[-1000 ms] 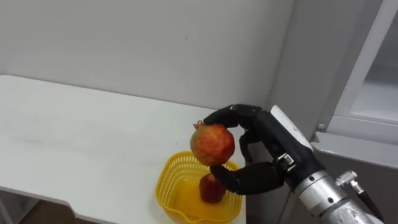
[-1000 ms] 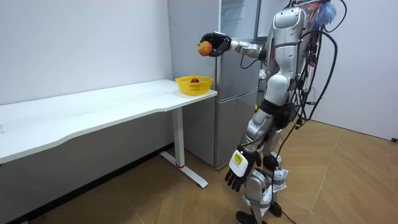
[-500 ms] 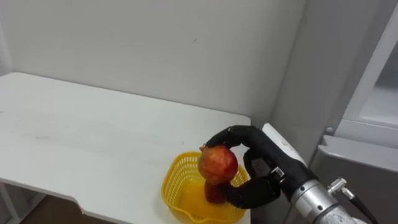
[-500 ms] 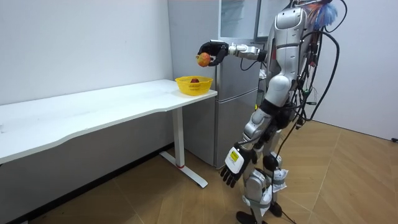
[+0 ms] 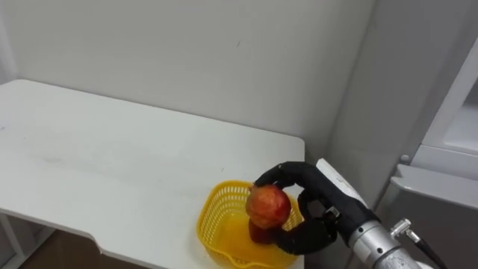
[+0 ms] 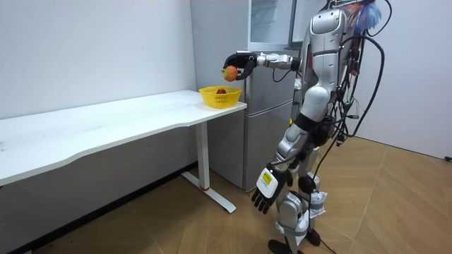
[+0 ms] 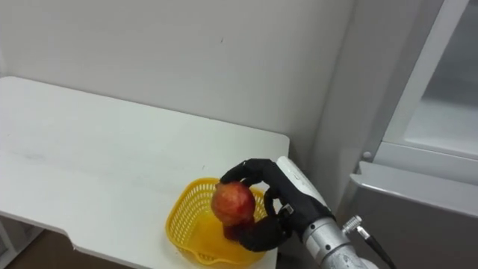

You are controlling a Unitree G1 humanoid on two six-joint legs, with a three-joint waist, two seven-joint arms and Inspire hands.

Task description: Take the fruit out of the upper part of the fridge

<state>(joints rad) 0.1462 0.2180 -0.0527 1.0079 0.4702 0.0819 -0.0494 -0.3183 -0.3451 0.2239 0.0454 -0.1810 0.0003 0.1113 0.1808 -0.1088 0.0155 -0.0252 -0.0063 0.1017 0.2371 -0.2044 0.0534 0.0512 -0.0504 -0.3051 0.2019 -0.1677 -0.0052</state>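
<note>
A red-yellow round fruit [image 5: 267, 205] is held just above a yellow mesh basket [image 5: 210, 226] at the near right corner of the white table [image 5: 112, 157]. My right hand [image 5: 317, 200] is shut on it, fingers over the top and thumb underneath. A second, darker red fruit [image 5: 256, 233] lies in the basket under the held one, partly hidden. In the room view I stand beside the fridge [image 6: 268, 106] with the right arm stretched towards the basket [image 6: 214, 98]. My left hand [image 6: 265, 194] hangs by my thigh, fingers relaxed.
The grey fridge body [image 5: 441, 217] stands close on the right of the table, its upper door open [image 7: 448, 82]. A pale wall runs behind the table. The long tabletop stretches away to my left.
My right hand has come down with the fruit, from well above the basket to just over it. The left arm has swung slightly.
</note>
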